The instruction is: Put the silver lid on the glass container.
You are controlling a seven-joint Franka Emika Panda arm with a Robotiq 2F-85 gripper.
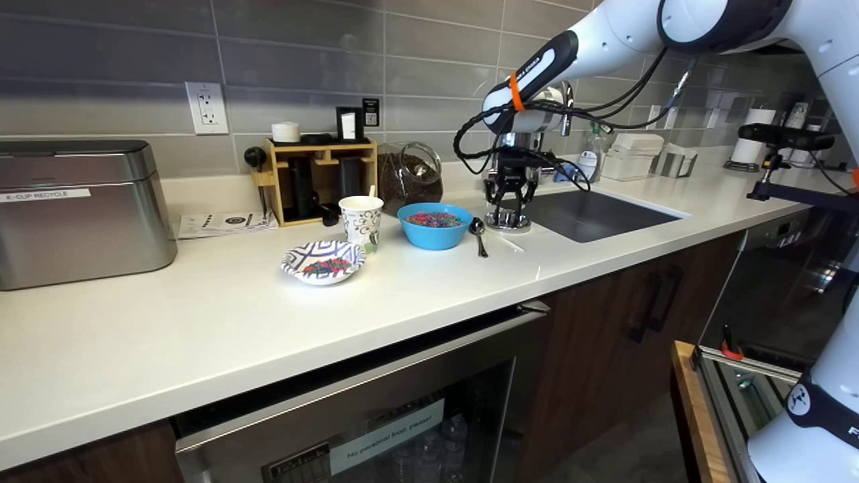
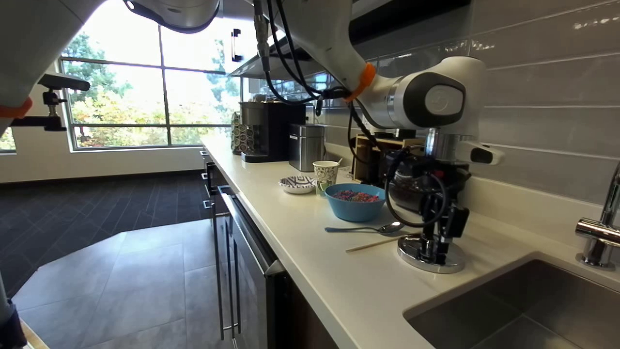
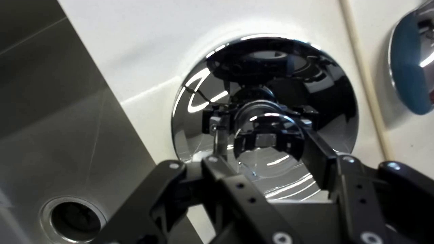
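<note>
- The lid (image 2: 411, 251) lay flat on the table (image 1: 201, 335), its knob (image 3: 269, 145) up, just beside the sink (image 1: 604, 218) and between the table's front and back edges.
- The gripper (image 1: 508, 216) hung straight down over the lid, its fingers partly spread, one at each side of the knob. In the wrist view a thin gap showed at one finger; whether the other touched could not be told.
- The jar (image 1: 402, 178), dark brown inside, stood apart from the lid, at the back edge, its round mouth slanted.
- A thin stick (image 3: 366, 79) lay just beside the lid, between it and the spoon (image 1: 478, 229).
- The spoon lay with its handle toward the front edge.
- The blue bowl (image 1: 433, 238) stood next along, in front of the jar, with coloured bits (image 1: 436, 220) inside.
- The cup (image 1: 362, 225) stood just past the blue bowl, a stirrer (image 1: 372, 191) showing above its rim.
- The patterned bowl (image 1: 322, 249) stood beside the cup, nearer the front edge, and also held bits.
- The rack (image 1: 370, 178) stood at the back edge, between the jar and the bin (image 1: 80, 221).
- The bin stood farther toward the table's end by the window (image 2: 116, 106), and the coffee machine (image 2: 281, 128) past it.
</note>
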